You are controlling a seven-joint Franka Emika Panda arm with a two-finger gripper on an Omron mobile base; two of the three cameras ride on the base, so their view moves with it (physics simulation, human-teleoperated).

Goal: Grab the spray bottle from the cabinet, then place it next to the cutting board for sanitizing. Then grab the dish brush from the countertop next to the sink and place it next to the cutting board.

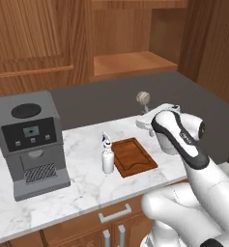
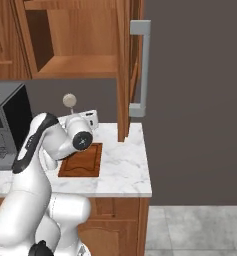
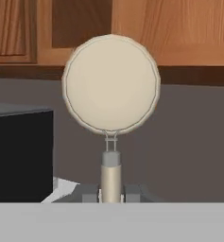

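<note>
The hand [image 3: 111, 193] grips the dish brush [image 3: 111, 85] by its handle (round head up) above the cutting board [image 1: 133, 157].

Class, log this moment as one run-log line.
tool: shut on round tan-headed dish brush | slim white spray bottle: beside dark wooden cutting board

**Browns, greys and white marble**

The cabinet [image 1: 130, 62] is warm brown wood with visible grain; the wall behind the counter is flat dark grey. The countertop [image 1: 82, 185] is white marble with faint grey veins — brown drawers with pale grey handles sit below it. The cutting board [image 1: 133, 156] is dark reddish-brown; the spray bottle [image 1: 107, 157] is white with a pale grey-blue nozzle. The dish brush [image 3: 111, 85] has a pale tan round head on a whitish handle; the coffee machine [image 1: 30, 142] is mid grey with a black front panel.
</note>
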